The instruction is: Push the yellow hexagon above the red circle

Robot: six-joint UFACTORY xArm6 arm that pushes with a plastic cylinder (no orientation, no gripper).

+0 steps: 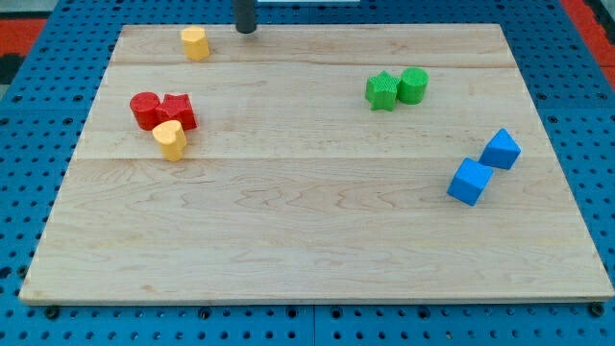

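Note:
The yellow hexagon (195,43) stands near the top edge of the wooden board (307,240), at the view's upper left. The red circle (145,110) lies lower and further left, touching a red star (179,111) on its right. My tip (247,30) rests at the board's top edge, a short way to the right of the yellow hexagon and apart from it. The hexagon is above and slightly right of the red circle, with a clear gap between them.
A yellow heart (171,139) touches the red pair from below. A green star (381,91) and green circle (413,86) sit together at upper right. Two blue blocks (500,149) (470,182) lie at the right.

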